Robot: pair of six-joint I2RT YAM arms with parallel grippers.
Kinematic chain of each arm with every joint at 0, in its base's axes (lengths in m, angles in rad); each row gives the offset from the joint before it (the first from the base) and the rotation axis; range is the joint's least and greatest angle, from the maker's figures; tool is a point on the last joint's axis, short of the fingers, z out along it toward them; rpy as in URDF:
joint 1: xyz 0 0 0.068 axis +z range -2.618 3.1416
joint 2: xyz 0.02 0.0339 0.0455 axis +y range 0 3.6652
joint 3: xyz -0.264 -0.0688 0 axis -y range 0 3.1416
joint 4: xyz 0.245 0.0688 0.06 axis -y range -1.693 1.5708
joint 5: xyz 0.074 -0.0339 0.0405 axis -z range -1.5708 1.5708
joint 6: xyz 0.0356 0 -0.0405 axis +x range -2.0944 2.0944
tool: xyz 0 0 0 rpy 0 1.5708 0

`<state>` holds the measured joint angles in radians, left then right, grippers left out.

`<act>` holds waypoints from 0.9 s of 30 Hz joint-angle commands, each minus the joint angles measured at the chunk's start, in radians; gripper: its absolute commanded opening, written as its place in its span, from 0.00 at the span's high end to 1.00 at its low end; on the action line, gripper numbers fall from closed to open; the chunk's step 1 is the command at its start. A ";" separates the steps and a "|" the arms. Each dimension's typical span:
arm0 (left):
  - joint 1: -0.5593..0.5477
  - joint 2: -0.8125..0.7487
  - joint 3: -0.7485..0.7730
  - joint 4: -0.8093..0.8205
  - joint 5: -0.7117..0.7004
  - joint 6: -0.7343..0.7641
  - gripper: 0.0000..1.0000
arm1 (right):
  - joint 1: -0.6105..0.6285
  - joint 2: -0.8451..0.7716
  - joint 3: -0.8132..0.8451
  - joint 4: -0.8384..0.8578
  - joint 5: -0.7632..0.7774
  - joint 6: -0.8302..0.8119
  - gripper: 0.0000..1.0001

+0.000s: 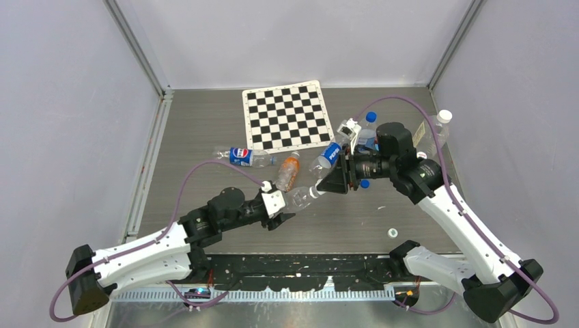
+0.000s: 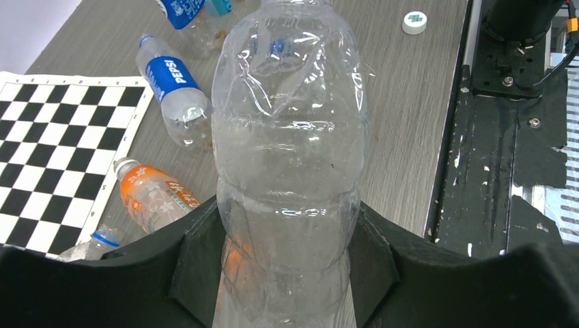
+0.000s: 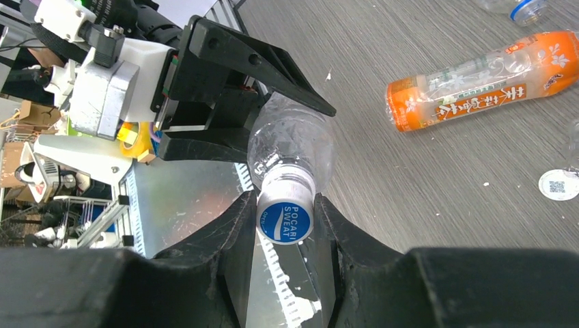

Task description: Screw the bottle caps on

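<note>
My left gripper (image 1: 283, 208) is shut on the lower body of a clear bottle (image 1: 300, 197), which points right towards the other arm; the bottle fills the left wrist view (image 2: 287, 137) between the black fingers (image 2: 171, 273). My right gripper (image 1: 326, 186) is shut on the bottle cap (image 3: 285, 220), white with a blue "Pocari Sweat" top, which sits on that bottle's neck (image 3: 290, 147). A loose white cap (image 1: 393, 232) lies on the table near the right arm's base and also shows in the left wrist view (image 2: 414, 22). A small blue cap (image 1: 364, 183) sits beside the right wrist.
A checkerboard mat (image 1: 287, 115) lies at the back. An orange bottle (image 1: 289, 171), a Pepsi bottle (image 1: 242, 156) and a second Pepsi bottle (image 1: 328, 156) lie mid-table. More clear bottles (image 1: 437, 133) are at the far right. Grey walls close in on both sides.
</note>
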<state>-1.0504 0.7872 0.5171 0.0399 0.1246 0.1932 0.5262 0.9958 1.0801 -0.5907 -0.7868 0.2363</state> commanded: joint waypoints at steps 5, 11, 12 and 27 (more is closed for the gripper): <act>0.003 -0.026 0.065 0.017 0.020 0.021 0.62 | 0.018 0.017 0.050 -0.046 0.007 -0.057 0.99; 0.003 0.004 0.092 0.011 0.044 0.026 0.63 | 0.039 0.022 0.046 -0.045 -0.003 -0.062 0.99; 0.003 0.010 0.094 0.011 0.047 0.026 0.63 | 0.044 0.024 0.045 -0.044 -0.004 -0.063 0.99; 0.057 0.018 0.080 0.109 0.154 -0.015 0.67 | 0.067 0.058 0.037 -0.053 -0.040 -0.086 0.99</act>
<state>-1.0222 0.8097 0.5606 -0.0353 0.1925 0.2142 0.5694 1.0306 1.0904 -0.6456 -0.7769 0.1593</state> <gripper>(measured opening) 0.590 0.391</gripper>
